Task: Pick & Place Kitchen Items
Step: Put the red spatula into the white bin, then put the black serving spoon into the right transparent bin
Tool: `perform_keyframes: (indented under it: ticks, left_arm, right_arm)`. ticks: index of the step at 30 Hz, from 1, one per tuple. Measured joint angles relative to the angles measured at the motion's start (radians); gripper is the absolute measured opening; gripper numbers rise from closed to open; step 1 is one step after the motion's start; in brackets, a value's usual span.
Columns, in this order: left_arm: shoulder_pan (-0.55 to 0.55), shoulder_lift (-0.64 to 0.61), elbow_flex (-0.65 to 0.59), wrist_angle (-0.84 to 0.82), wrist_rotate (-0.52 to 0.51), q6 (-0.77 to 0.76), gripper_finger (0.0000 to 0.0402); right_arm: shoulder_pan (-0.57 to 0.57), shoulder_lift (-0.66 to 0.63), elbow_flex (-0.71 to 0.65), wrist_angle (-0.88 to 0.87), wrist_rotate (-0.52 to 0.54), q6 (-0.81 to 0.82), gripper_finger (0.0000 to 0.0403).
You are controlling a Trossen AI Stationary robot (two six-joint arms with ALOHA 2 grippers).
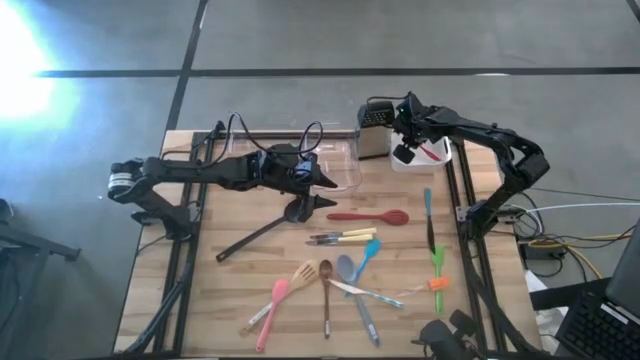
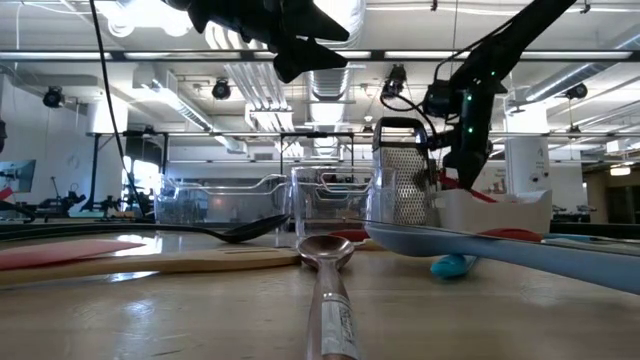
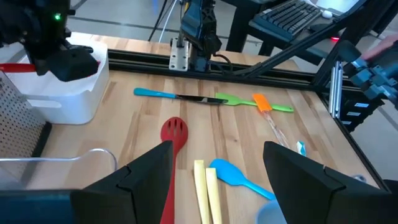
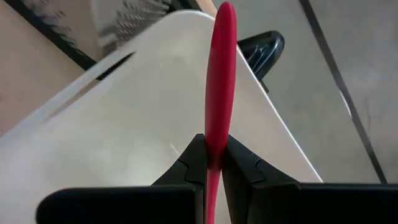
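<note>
The right gripper (image 4: 212, 163) is clenched on a slim red utensil (image 4: 220, 74), its 2 dark fingers (image 4: 186, 163) pinching the handle from both sides. In the right wrist view the red utensil's long axis runs straight out from between the fingers, its far end pointing away from the gripper over the white rectangular plastic tub (image 4: 124, 137). From above, that gripper (image 1: 405, 152) hangs over the white tub (image 1: 440, 160) at the table's far right, just beside the steel box grater (image 1: 373, 132).

The left gripper (image 1: 322, 180) hovers above the table near the clear plastic tub (image 1: 345, 175), its fingers (image 3: 149, 174) spread wide with nothing between them (the wood shows through the gap). Below it lies the black long-handled ladle (image 1: 262, 230), its bowl near the gripper and its handle running diagonally toward the near left.

Farther out, a red slotted spoon (image 1: 368, 216) lies across the table with its head pointing right. 2 yellow-handled knives (image 1: 342, 237) lie side by side, also crosswise. A light blue spatula (image 1: 368, 252) and a wooden spoon (image 1: 325, 290) lie nearer the front edge, the wooden spoon's long axis running front to back. A pink spatula (image 1: 272, 310) slants beside a wooden spatula (image 1: 290, 285). At the right, a green tool (image 1: 437, 265) lies lengthwise, front to back, and an orange-headed one lies crosswise.
</note>
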Motion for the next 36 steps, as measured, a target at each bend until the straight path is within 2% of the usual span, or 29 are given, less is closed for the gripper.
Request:
perform_keyframes:
  ticks: [3,8,16,26,31,36]
  left_arm:
    - [0.000,0.000,0.000,-0.002,0.000,0.000,0.0254]
    - [0.000,0.000,0.000,-0.002,0.000,0.000,0.0255]
    - [0.000,0.000,0.000,0.002,0.000,0.000,0.0255]
    - [0.000,0.000,0.000,0.002,0.000,0.001,0.0255]
    - [0.000,0.000,0.000,0.002,0.000,0.001,0.0255]
    - [0.000,0.000,0.000,-0.012,0.000,0.001,0.0255]
  right_arm:
    - [-0.004,0.021,0.000,-0.002,0.000,0.002,0.0029]
    - [-0.003,0.019,0.000,-0.002,-0.011,0.000,0.0088]
    - [0.000,-0.111,-0.002,-0.035,-0.029,0.007,0.0145]
    - [0.081,-0.413,-0.002,-0.183,-0.039,0.090,0.0140]
    - [0.155,-0.547,-0.002,-0.296,-0.122,0.251,0.0128]
    - [0.259,-0.637,-0.018,-0.418,-0.132,0.442,0.0121]
